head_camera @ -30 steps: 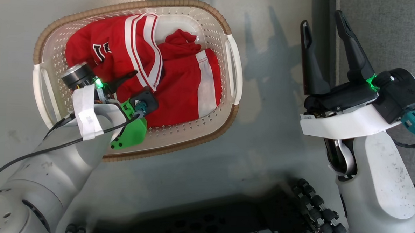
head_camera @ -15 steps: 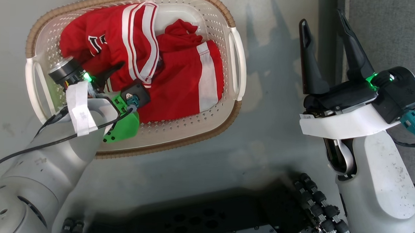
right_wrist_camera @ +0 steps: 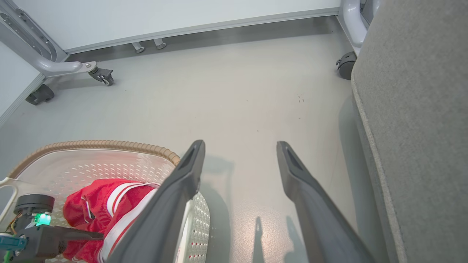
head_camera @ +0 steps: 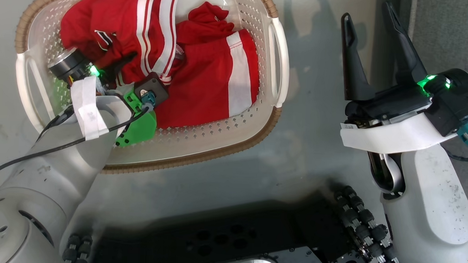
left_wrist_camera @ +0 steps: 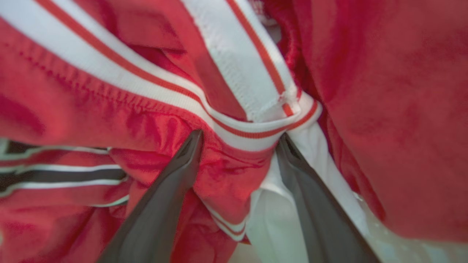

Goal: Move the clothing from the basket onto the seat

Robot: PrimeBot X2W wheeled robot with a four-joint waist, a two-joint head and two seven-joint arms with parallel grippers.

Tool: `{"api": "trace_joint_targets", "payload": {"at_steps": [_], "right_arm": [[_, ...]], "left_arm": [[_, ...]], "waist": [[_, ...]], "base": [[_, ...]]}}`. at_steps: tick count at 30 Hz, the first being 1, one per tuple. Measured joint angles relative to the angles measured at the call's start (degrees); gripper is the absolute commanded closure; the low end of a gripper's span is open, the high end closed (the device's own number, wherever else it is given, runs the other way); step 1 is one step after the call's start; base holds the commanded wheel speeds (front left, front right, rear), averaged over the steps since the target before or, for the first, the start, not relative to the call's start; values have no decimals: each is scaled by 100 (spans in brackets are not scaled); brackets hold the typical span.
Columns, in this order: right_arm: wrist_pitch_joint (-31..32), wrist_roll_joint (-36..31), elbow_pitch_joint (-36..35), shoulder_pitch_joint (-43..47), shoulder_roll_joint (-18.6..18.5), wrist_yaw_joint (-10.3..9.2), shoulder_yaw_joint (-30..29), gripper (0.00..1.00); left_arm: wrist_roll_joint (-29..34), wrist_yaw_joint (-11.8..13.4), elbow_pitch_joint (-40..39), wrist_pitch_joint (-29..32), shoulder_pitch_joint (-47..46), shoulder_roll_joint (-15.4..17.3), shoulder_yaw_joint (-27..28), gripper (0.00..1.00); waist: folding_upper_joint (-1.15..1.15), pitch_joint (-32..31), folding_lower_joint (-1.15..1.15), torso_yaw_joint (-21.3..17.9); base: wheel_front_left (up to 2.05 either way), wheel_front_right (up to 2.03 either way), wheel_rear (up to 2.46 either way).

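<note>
The left gripper (left_wrist_camera: 239, 140) has sunk deeper into the clothing (head_camera: 204, 86), jaws spread (right gripper (head_camera: 368, 13) open and empty beside the basket).

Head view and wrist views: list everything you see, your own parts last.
clothing: seemingly two garments, red with white stripes, in the basket
basket: one, cream with brown rim, on the floor
seat: one, grey, right of the basket
floor: one, pale grey, under the basket
wheeled frame legs: two, grey, across the floor
left jaws: one pair, dark, apart around a clothing fold
right jaws: one pair, dark, apart, empty, between basket and seat
base: one, black, bottom of head view
</note>
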Motion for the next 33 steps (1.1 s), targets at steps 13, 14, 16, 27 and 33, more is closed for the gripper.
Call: {"api": "trace_joint_targets", "payload": {"at_steps": [13, 14, 16, 27, 33], "right_arm": [[0, -21, -49, -19, 1, 0, -20, 0], [0, -21, -38, -20, 0, 0, -13, 0], [0, -20, -30, -27, 0, 0, -1, 0], [0, 36, 133, -32, 1, 0, 105, 0], [0, -9, 276, 162, 2, 0, 121, 0]], "left_arm": [[-55, 73, 26, -8, -106, -94, 4, 100], [-60, 74, 4, -7, -106, -101, 11, 100], [-89, 83, -21, -2, -105, -97, 20, 100], [-285, 272, -510, 1, 336, 51, 275, 100], [-420, 394, -891, 1, 816, 81, 508, 100]], "waist": [[0, 226, 0, 61], [0, 211, 0, 60], [0, 165, 0, 54], [0, -531, 0, 13], [0, -1141, 0, 20]], "base": [[0, 0, 0], [0, 0, 0], [0, 0, 0], [0, 0, 0], [0, 0, 0]]}}
